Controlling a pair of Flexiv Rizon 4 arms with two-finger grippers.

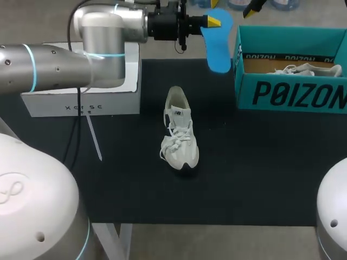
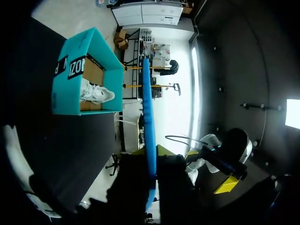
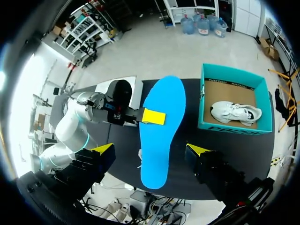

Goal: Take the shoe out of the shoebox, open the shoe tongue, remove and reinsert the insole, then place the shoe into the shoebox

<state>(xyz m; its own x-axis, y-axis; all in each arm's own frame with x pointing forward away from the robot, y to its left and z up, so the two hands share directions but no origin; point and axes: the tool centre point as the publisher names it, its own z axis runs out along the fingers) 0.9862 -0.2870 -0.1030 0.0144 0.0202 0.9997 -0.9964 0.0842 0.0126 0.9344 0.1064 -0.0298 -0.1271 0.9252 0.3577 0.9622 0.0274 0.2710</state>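
Aloft, left gripper (image 1: 214,21) pinches blue insole (image 1: 218,46), 1 o'clock from white sneaker (image 1: 180,138) on black mat (image 1: 260,173). Teal shoebox (image 1: 290,92) at 2 o'clock, second shoe (image 1: 303,69) inside. Right gripper (image 3: 151,150) spread wide, holding nothing.

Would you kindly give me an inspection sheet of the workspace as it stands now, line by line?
Surface: black table mat, lying flat.
Job's things: white lace-up sneaker on the mat, outside the box; flat blue foam insole held in the air; open teal cardboard shoebox holding a second white sneaker.
Clutter: white rectangular box at the mat's left edge.
Pincers: left pincer shut on the insole; right pincer open, empty.
Cables: black cable hanging from the left arm.
Surroundings: water jugs on the floor, shelves.
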